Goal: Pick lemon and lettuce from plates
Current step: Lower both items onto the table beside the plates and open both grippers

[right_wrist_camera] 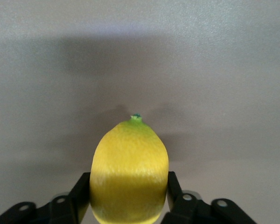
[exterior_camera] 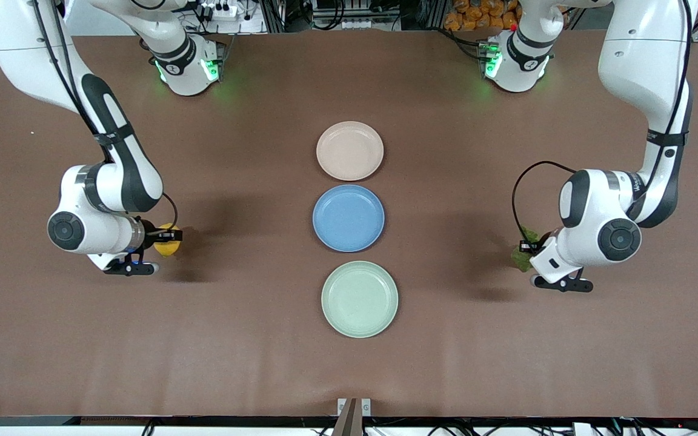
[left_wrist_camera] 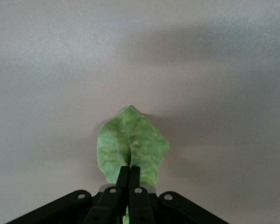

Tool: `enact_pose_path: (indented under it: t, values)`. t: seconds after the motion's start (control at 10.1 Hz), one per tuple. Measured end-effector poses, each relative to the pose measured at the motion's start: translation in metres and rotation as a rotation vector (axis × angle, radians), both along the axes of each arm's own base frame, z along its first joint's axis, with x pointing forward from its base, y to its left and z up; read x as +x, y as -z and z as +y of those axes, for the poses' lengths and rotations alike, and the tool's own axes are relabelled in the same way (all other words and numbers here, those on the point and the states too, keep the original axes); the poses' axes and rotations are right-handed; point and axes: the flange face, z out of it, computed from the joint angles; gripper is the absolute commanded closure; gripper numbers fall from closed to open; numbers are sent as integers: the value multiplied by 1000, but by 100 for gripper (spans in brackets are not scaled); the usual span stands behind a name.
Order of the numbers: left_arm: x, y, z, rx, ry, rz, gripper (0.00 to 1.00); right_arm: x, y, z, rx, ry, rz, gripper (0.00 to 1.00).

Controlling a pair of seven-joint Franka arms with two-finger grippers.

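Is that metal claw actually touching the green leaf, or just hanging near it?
Touching. The left wrist view shows the left gripper with its jaws pinched shut on the lettuce, the leaf spreading out from between them with no gap.

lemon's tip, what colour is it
Green, on the otherwise bright yellow lemon; shows best in the right wrist view.

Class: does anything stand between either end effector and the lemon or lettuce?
No. The right end effector brackets the oval yellow lemon; the left end effector pinches the crinkled green lettuce leaf.
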Motion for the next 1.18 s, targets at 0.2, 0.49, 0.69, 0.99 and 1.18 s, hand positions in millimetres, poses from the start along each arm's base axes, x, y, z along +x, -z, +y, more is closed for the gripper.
enact_pose_path:
  t: [0.2,0.49,0.69,0.99,1.18]
  values:
    - [-1,0,0,-1,0,-8,0,2,-3,4,3,-5,-7,0]
    - [8,-30,-1,-10,0,-67,0,17,-45,12,7,-19,19,0]
    - [22,-83,-3,-19,0,-126,0,36,-116,12,7,-24,43,0]
    - [31,-195,0,-5,2,-158,0,46,-214,9,5,-26,-6,0]
    - [18,-252,3,-8,0,-186,0,37,-266,8,4,-27,-59,0]
